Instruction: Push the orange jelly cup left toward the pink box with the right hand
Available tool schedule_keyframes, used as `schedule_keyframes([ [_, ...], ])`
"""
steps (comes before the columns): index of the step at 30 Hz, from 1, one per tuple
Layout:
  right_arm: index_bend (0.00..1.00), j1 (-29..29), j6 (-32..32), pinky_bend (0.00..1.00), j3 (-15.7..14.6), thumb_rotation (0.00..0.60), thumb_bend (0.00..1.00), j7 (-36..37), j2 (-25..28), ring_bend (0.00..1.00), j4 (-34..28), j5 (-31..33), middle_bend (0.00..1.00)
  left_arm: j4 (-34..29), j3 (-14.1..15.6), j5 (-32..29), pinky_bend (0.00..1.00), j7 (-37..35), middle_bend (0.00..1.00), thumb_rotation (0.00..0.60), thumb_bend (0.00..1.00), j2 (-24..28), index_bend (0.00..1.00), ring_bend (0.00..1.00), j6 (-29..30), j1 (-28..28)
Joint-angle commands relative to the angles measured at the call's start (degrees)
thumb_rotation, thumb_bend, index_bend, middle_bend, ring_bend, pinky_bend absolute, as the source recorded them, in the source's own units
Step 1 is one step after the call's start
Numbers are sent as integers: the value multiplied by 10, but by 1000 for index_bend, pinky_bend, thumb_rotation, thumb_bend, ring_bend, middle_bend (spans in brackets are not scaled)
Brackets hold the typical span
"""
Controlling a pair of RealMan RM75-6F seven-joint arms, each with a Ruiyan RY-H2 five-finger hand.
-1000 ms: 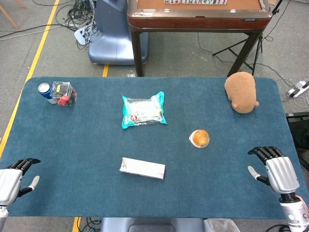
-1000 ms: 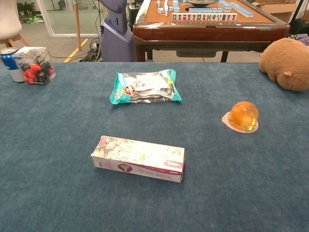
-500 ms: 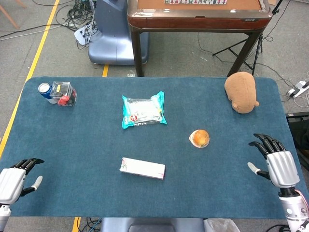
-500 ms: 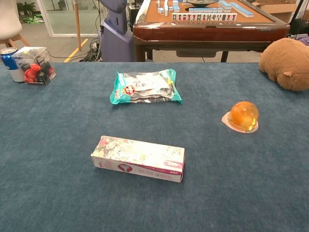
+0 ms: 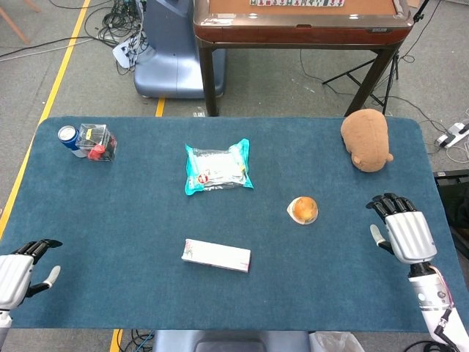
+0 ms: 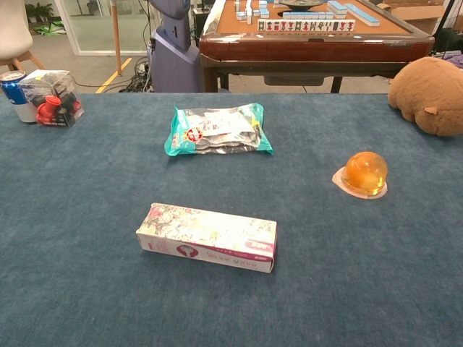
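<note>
On the blue table we see the pink box toward the front edge and the orange jelly cup right of center. Our right hand hovers near the right edge, well apart from the cup, empty with fingers loosely spread.

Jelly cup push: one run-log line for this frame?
phase: approach | right robot hand: open, right of orange jelly cup, no contact | pink box: left of cup | left robot hand: idle
</note>
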Motion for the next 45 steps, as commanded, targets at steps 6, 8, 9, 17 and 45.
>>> schedule_keyframes([
  [6, 311, 18, -52, 276, 12, 600, 435, -30, 8, 208, -56, 90, 252, 1, 1, 0, 535, -4, 364, 600, 313, 2, 322, 346, 4, 3],
  [8, 281, 22, -62, 276, 14, 600, 420, -44, 8, 204, -66, 114, 224, 1, 1, 1, 535, -5, 364, 600, 313, 3, 322, 346, 6, 4],
  [9, 271, 25, -66, 276, 15, 600, 411, -50, 7, 200, -69, 123, 216, 0, 1, 2, 535, -6, 364, 600, 313, 3, 322, 346, 7, 5],
  [17, 222, 46, -92, 276, 22, 600, 109, -75, -9, 178, -77, 181, 178, -4, 1, 5, 535, -9, 364, 600, 313, 6, 324, 346, 13, 6],
  [45, 126, 156, -150, 244, 56, 600, 0, -156, -73, 106, -97, 421, 88, -13, -1, 10, 535, -20, 365, 600, 314, 16, 326, 347, 24, 10],
])
